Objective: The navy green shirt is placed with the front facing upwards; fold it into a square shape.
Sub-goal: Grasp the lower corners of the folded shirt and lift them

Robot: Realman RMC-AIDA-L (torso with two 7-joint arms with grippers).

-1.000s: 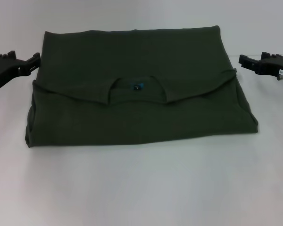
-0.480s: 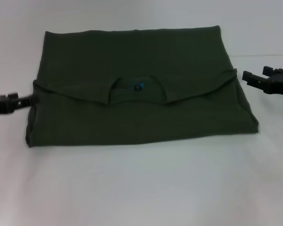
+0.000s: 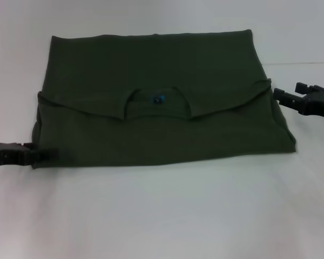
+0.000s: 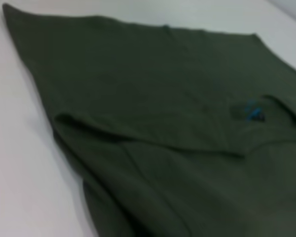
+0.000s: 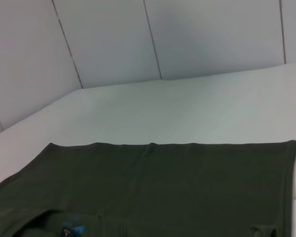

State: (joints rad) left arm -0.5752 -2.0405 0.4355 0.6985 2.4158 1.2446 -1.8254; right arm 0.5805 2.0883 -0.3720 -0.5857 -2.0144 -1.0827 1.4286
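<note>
navy green shirt [image 3: 156, 97]: soft matte olive cotton, folded into a wide rectangle on the white table [image 3: 162, 216], collar flap with small blue label [image 3: 159, 99] on top | left gripper [image 3: 47, 154]: low at the shirt's near-left corner, tips touching cloth, finger state unclear | right gripper [image 3: 276, 93]: just beside the right edge, prongs apart, empty

The left pincer [image 3: 49, 153] lies low and level at the near left, reaching inward with its dark fingers close together at the tip. The right pincer [image 3: 279, 96] hangs at the far right, pointing inward, its two prongs apart
</note>
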